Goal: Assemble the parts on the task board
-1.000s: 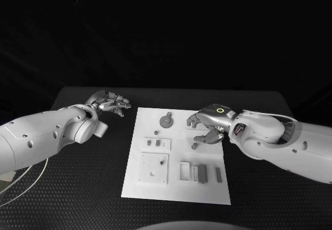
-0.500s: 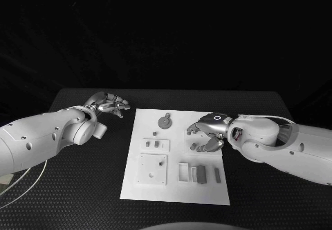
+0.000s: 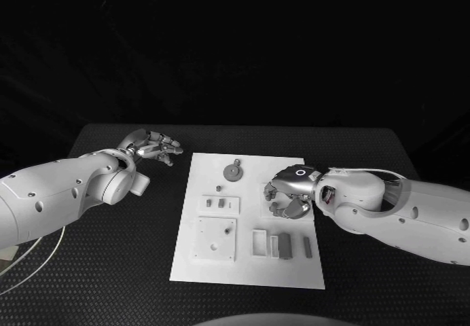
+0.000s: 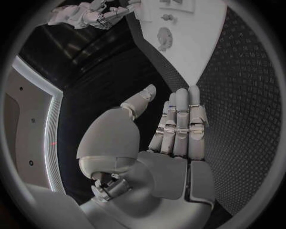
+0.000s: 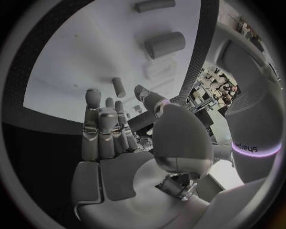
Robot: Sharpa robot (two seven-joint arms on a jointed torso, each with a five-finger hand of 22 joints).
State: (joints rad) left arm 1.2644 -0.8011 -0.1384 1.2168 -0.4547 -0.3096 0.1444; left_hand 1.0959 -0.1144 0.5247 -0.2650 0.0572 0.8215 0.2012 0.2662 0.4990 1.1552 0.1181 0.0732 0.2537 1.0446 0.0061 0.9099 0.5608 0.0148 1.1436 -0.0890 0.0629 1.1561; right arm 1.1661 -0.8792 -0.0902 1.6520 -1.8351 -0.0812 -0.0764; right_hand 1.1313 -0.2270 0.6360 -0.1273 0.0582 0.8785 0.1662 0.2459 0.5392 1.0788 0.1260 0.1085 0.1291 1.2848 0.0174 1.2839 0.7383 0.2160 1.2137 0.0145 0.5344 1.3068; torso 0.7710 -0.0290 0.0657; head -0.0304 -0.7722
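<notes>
The white task board [image 3: 247,273] lies in the middle of the table. On it are a round grey piece [image 3: 233,172], a small peg [image 3: 217,189], a slotted block [image 3: 221,202], a square plate [image 3: 217,238] and several grey blocks [image 3: 284,246]. My right hand [image 3: 291,197] hovers low over the board's right middle. In the right wrist view its fingers [image 5: 98,124] and thumb are apart, with a short grey peg [image 5: 119,87] lying on the board [image 5: 71,52] just past the fingertips. My left hand [image 3: 154,145] is held off the board's far left corner, fingers straight and holding nothing [image 4: 178,119].
Black textured table [image 3: 108,265] surrounds the board on all sides. A larger grey cylinder [image 5: 165,44] and another grey piece [image 5: 155,5] lie further along the board from my right hand. The left wrist view shows the board's far end [image 4: 202,38] and the round piece [image 4: 164,36].
My right hand has come down and towards me over the board, and now has the small peg showing between its fingertips and thumb. The left hand has barely moved.
</notes>
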